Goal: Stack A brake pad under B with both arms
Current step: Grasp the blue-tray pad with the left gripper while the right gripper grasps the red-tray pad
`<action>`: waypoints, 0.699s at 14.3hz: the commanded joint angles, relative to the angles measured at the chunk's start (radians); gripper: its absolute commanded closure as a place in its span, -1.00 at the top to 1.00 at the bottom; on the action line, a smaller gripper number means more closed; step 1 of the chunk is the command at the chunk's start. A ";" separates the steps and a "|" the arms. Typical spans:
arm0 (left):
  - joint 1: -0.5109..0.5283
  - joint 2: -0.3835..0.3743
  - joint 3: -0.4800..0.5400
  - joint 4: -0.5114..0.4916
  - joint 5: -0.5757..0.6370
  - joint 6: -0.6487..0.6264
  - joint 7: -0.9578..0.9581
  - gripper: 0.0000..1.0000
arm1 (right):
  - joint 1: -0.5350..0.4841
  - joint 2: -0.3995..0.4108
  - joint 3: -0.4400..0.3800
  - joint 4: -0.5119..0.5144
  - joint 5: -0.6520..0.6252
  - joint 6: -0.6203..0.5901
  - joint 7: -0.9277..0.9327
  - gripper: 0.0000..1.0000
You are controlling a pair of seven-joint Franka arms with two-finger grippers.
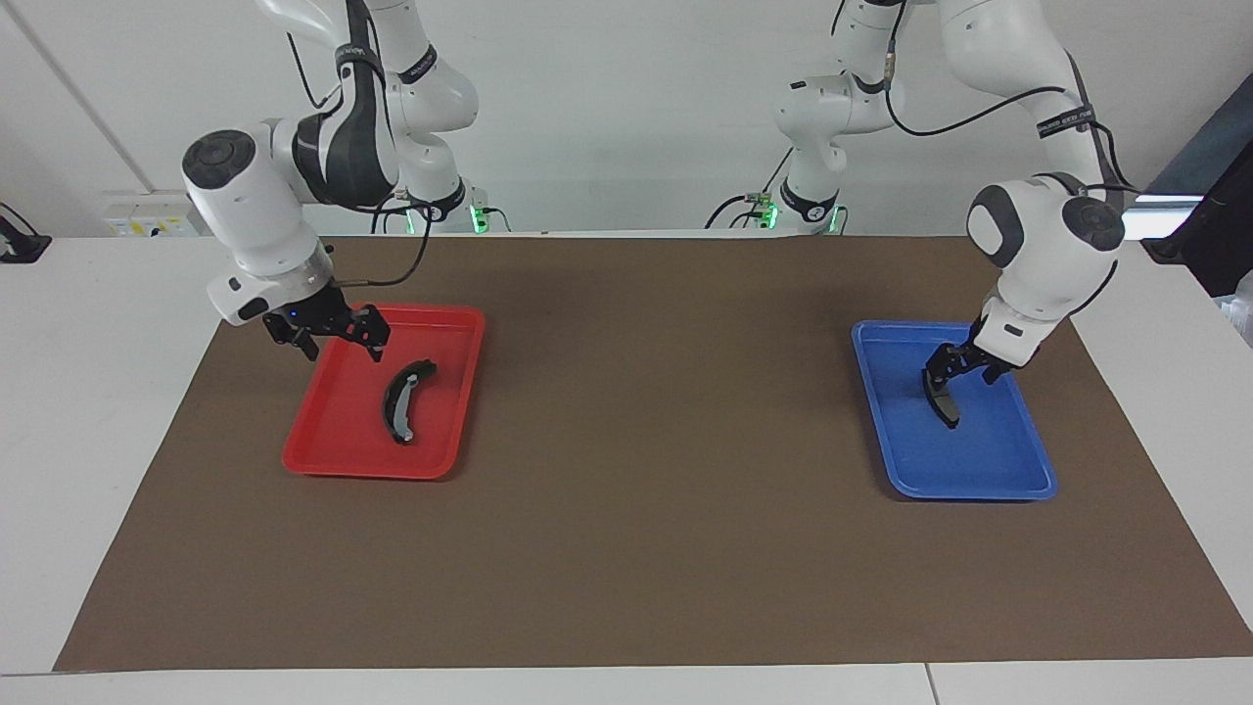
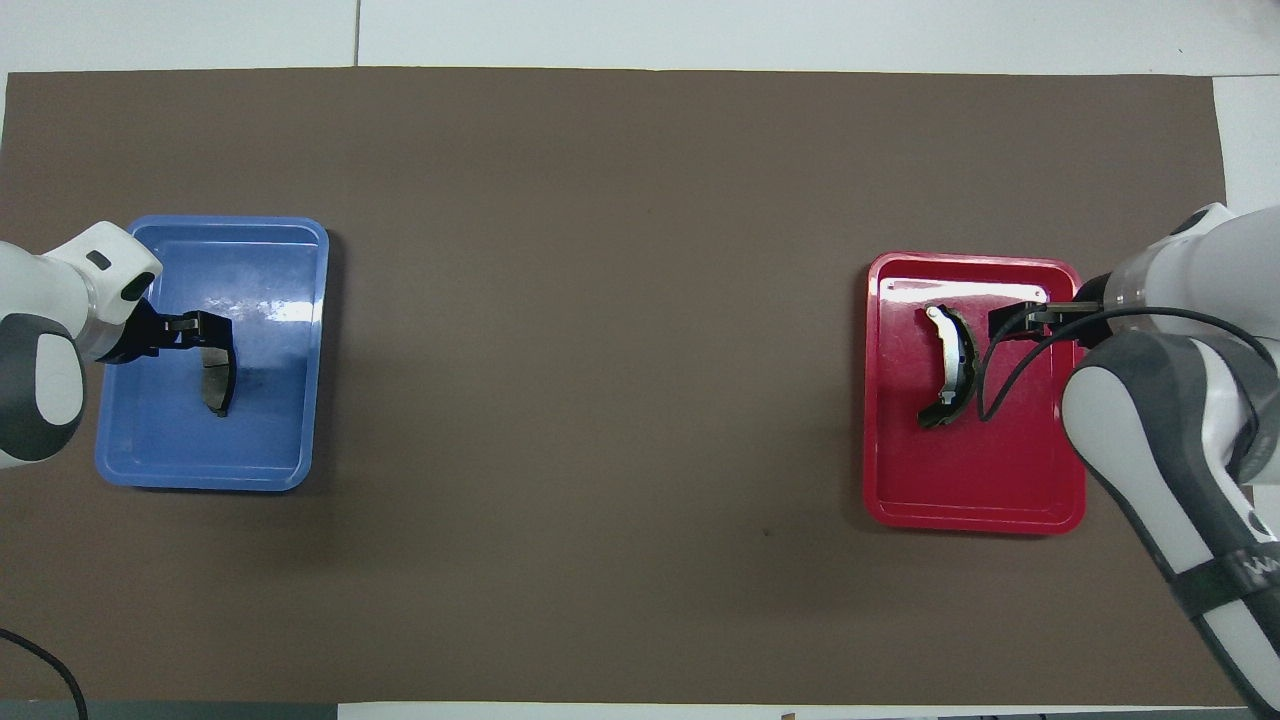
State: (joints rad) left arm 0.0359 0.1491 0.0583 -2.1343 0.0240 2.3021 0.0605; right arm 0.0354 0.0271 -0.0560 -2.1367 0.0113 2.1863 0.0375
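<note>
The A brake pad [image 1: 943,401] is a short dark pad in the blue tray [image 1: 979,482] at the left arm's end of the table. My left gripper [image 1: 948,374] is still wide open, just starting to close around its upper end, and the pad lies on the tray floor. It also shows in the overhead view [image 2: 218,385] under the left gripper [image 2: 208,328]. B [image 1: 404,399], the curved pad with pale ends, lies in the red tray [image 1: 323,460]. My right gripper [image 1: 341,345] is open and empty above that tray, beside B [image 2: 950,365].
Both trays [image 2: 200,470] [image 2: 970,510] sit on a brown mat [image 1: 646,441] that covers the table. A black cable [image 2: 985,385] from the right arm hangs over the red tray next to B.
</note>
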 commanded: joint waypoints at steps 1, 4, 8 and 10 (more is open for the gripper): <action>0.015 0.023 -0.003 -0.067 0.008 0.103 0.016 0.71 | 0.033 0.042 0.004 -0.071 0.012 0.143 0.007 1.00; 0.019 0.021 -0.003 -0.108 0.008 0.131 0.016 0.35 | 0.046 0.129 0.004 -0.074 0.022 0.216 0.007 1.00; 0.019 0.014 -0.003 -0.101 0.008 0.111 0.013 -0.72 | 0.047 0.160 0.004 -0.083 0.030 0.221 -0.001 0.99; 0.010 -0.014 -0.003 -0.095 0.008 0.074 0.012 -0.78 | 0.047 0.160 0.004 -0.086 0.030 0.211 -0.002 0.92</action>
State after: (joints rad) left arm 0.0459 0.1676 0.0566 -2.2124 0.0230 2.3995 0.0617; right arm 0.0862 0.1954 -0.0532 -2.2086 0.0261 2.3925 0.0380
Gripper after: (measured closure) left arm 0.599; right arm 0.022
